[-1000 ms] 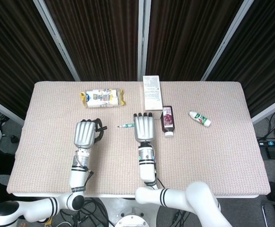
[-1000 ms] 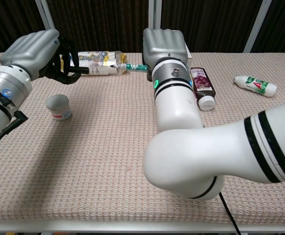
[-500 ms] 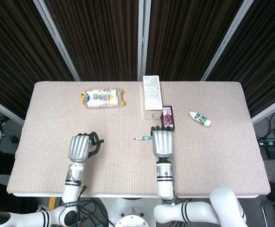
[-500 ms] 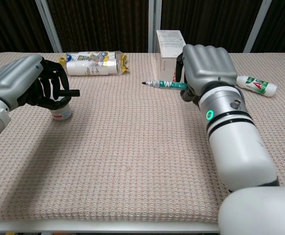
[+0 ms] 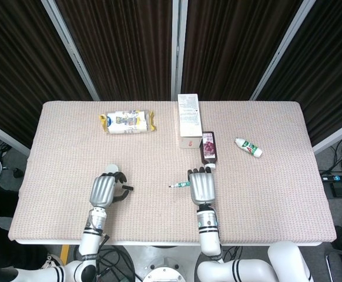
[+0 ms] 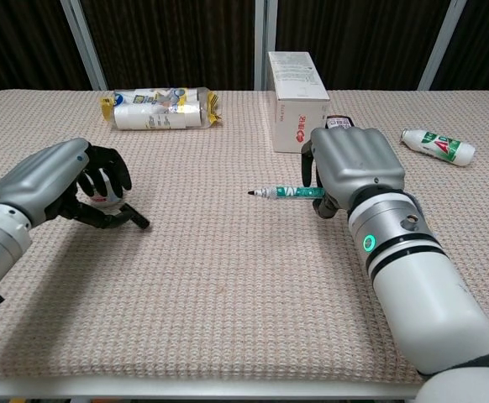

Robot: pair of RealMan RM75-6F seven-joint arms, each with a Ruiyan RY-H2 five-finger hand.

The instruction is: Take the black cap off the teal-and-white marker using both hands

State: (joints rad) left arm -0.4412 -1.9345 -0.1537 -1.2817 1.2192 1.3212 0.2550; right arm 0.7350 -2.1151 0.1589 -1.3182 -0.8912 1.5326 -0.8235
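My right hand (image 6: 354,168) (image 5: 201,185) grips the teal-and-white marker (image 6: 288,192) (image 5: 180,185) by its rear end, low over the table. The marker points to the left and its small dark tip is bare. Well apart to the left, my left hand (image 6: 55,180) (image 5: 105,189) has its fingers curled, with the black cap (image 6: 132,218) pinched at the fingertips and sticking out towards the marker. The part of the marker inside my right hand is hidden.
A small white jar (image 6: 103,194) stands just behind my left hand. At the back lie a snack packet (image 5: 127,121) and a white box (image 5: 188,114). A dark bottle (image 5: 208,150) lies just beyond my right hand, with a small white-and-green bottle (image 5: 248,147) further right.
Both hands have come back towards the near edge and sunk lower. The right one carried the marker along. The left one dropped in front of the white jar.
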